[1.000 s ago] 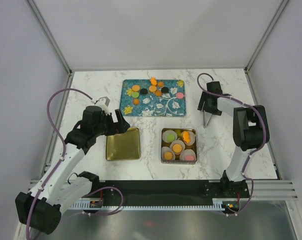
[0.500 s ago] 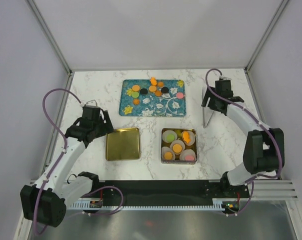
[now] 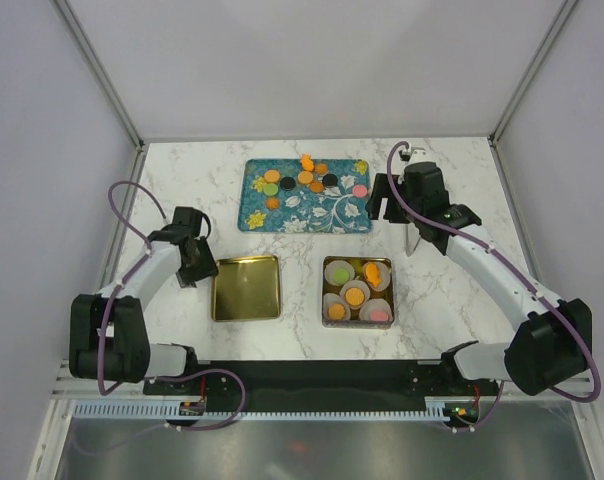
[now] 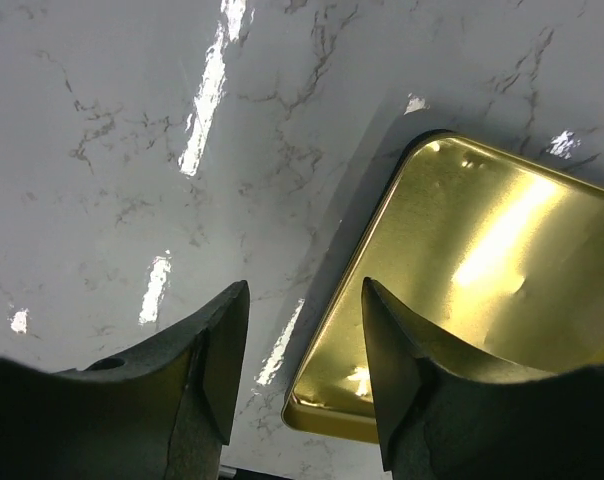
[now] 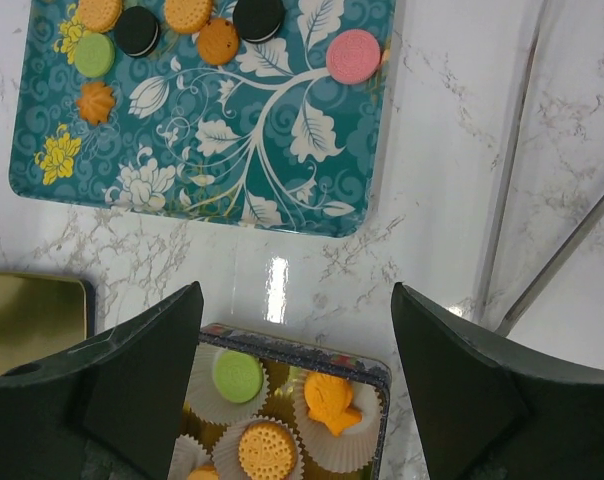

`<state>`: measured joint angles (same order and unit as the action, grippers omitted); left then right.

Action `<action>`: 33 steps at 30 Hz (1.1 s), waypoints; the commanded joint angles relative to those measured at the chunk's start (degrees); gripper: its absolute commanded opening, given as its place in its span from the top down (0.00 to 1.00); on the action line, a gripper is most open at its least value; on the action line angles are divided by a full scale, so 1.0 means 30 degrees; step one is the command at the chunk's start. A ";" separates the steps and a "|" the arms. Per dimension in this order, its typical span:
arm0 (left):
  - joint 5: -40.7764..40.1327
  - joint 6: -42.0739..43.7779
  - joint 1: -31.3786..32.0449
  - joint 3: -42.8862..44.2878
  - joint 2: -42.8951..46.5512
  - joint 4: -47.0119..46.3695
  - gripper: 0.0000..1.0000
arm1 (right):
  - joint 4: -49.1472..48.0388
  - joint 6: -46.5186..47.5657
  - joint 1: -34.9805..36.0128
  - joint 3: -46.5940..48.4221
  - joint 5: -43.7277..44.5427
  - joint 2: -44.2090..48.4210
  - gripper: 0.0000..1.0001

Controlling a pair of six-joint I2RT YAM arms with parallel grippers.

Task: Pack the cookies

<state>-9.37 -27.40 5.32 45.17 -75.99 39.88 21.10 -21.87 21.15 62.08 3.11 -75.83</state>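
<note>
Top: most cookies [image 3: 304, 179] lie on the teal tray [image 3: 322, 212]; others sit in paper cups in the tin [image 3: 324, 290], with a gold lid [image 3: 245, 288] near it

Left wrist: left gripper [image 4: 302, 310] parted, over the table [image 4: 102, 150], the lid's edge between its fingers

Right wrist: right gripper [image 5: 296, 310] spread wide, empty, over the tray's right edge, beyond the tin
</note>
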 commanded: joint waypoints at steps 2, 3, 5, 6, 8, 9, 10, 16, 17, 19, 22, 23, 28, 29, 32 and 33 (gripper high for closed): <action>0.1128 -0.0008 -0.0251 0.0618 -0.1416 -0.1014 0.45 | -0.0471 -0.0240 0.0187 -0.0216 -0.0744 0.0287 0.16; 0.1246 -0.0211 -0.0280 0.0589 -0.1680 -0.1162 0.48 | -0.0501 -0.0182 0.0245 -0.0187 -0.0948 0.0287 0.16; 0.1686 -0.0329 -0.0309 0.0530 -0.2413 -0.1455 0.50 | -0.0530 -0.0123 0.0392 -0.0245 -0.0921 0.0346 0.16; 0.1715 -0.0504 -0.0338 0.0530 -0.2590 -0.1544 0.51 | -0.0501 -0.0094 0.0422 -0.0275 -0.0921 0.0404 0.16; 0.1862 -0.0623 -0.0338 0.0501 -0.3117 -0.1749 0.54 | -0.0559 -0.0036 0.0451 -0.0275 -0.1009 0.0492 0.16; 0.1920 -0.0652 -0.0339 0.0472 -0.3322 -0.1837 0.60 | -0.0531 -0.0035 0.0480 -0.0275 -0.1009 0.0550 0.16; 0.1950 -0.0624 -0.0368 0.0530 -0.3411 -0.1838 0.64 | -0.0559 0.0023 0.0480 -0.0304 -0.0980 0.0580 0.16; 0.1600 0.0166 -0.0456 0.0882 -0.2593 -0.1604 0.98 | -0.0531 0.0199 0.0539 -0.0304 -0.1711 0.0756 0.16; 0.1540 0.0313 -0.0456 0.0940 -0.2417 -0.1545 0.98 | -0.0559 0.0228 0.0568 -0.0275 -0.1886 0.0727 0.16; 0.1307 0.0490 -0.0456 0.1115 -0.1861 -0.1254 0.98 | -0.0559 0.0345 0.0597 -0.0246 -0.2150 0.0669 0.16; 0.1655 0.0694 -0.0426 0.1349 -0.0720 -0.0989 0.98 | -0.0560 0.0521 0.0714 -0.0099 -0.3174 0.0551 0.16; 0.1715 0.0782 -0.0426 0.1408 -0.0310 -0.0930 0.98 | -0.0560 0.0580 0.0773 -0.0041 -0.3438 0.0493 0.16; 0.3032 0.1515 -0.0426 0.1877 0.2061 -0.0695 0.98 | -0.0618 0.0756 0.1065 0.0252 -0.6014 0.0054 0.16; 0.3527 0.1544 -0.0397 0.1878 0.2299 -0.0608 0.98 | -0.0792 0.0727 0.1153 0.0281 -0.6309 -0.0121 0.16; 0.4731 0.1603 -0.0222 0.1936 0.3061 -0.0607 0.98 | -0.1231 0.0581 0.1651 0.0252 -0.7013 -0.0443 0.15; 0.5110 0.1603 -0.0192 0.1907 0.3150 -0.0636 0.98 | -0.1291 0.0493 0.1710 0.0368 -0.7305 -0.0590 0.16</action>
<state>0.60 -24.97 4.27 49.04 -68.40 37.80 20.27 -20.75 25.06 61.32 -13.63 -76.27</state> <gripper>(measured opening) 0.031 0.845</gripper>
